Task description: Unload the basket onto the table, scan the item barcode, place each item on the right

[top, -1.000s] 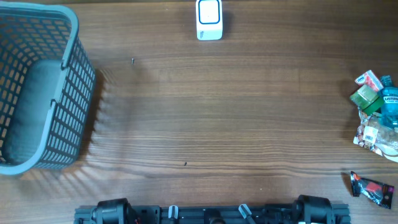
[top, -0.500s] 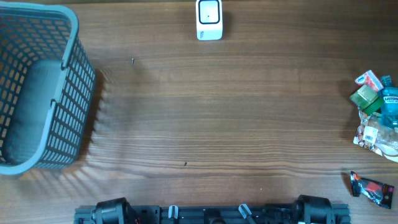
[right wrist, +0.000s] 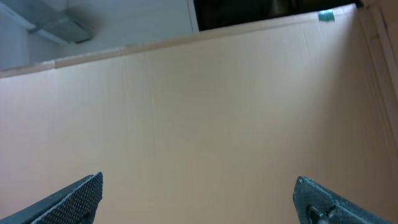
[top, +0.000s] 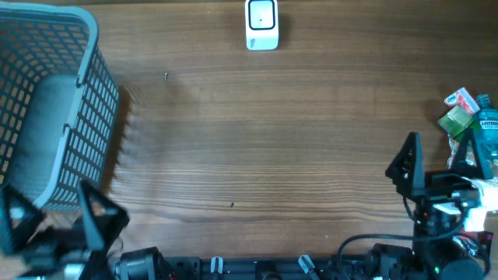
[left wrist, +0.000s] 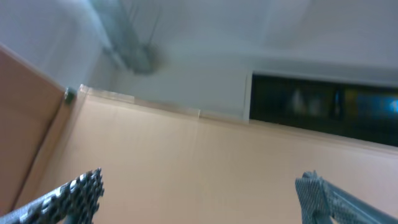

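L gripper (top: 50, 204) sits at near-left corner of table (top: 272, 140), partly over near end of grey basket (top: 89, 47); jaws spread wide, nothing btwn them. R gripper (top: 441, 148) at near right, jaws also wide apart & empty. Both wrist cams look at a beige wall, fingers (left wrist: 74, 193) at the frame corners. Item pile at right edge, just beside R gripper: green box (top: 457, 123), blue bottle (top: 488, 124), red/white pkt (top: 461, 99). White scanner (top: 261, 25) at far edge, centre, well apart from pile.
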`<move>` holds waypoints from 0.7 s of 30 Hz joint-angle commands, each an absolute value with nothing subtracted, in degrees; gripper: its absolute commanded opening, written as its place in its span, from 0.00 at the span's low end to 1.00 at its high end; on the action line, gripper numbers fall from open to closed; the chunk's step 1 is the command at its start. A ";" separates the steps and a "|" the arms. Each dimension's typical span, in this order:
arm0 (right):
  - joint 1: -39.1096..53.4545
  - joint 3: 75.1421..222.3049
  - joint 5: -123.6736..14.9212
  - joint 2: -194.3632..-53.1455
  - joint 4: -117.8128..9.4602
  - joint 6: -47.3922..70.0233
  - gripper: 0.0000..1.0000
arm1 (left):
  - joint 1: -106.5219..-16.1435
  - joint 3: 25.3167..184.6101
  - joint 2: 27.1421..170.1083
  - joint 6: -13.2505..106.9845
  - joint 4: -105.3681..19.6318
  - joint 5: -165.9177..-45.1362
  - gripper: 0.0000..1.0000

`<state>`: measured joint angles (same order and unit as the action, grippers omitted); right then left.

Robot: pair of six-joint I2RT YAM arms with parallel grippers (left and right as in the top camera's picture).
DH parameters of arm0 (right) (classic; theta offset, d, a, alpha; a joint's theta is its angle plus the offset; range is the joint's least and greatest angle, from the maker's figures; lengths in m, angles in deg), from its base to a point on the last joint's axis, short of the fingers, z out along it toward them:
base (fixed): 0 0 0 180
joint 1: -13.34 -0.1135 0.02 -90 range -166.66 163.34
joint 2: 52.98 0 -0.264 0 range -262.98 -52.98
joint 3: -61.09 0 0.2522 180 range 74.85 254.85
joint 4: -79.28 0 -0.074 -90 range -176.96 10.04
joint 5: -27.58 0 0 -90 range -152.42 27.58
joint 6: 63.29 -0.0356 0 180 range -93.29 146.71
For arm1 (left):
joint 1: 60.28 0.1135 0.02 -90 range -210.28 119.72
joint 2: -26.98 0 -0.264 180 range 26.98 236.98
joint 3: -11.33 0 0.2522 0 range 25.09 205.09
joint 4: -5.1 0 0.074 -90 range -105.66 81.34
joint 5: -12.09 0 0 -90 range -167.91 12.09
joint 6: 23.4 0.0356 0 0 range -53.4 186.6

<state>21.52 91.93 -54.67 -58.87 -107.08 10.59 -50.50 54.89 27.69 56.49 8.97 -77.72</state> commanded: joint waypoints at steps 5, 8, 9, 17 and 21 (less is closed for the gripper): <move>21.65 84.19 -53.84 -60.53 -110.36 13.20 1.00 | -50.26 37.45 27.32 57.17 22.54 -78.97 1.00; 21.65 81.76 -55.15 -60.55 -110.03 12.74 1.00 | -50.26 37.43 27.32 57.15 17.95 -78.99 1.00; 21.65 80.93 -55.15 -60.53 -110.08 12.71 1.00 | -50.26 37.38 27.32 57.15 15.85 -78.99 1.00; 21.65 75.14 -55.11 -60.53 -109.16 9.74 1.00 | -50.26 30.15 27.36 57.19 14.67 -79.01 1.00; 21.65 75.14 -55.15 -60.53 -106.47 9.83 1.00 | -50.26 26.56 27.36 57.17 15.13 -79.69 1.00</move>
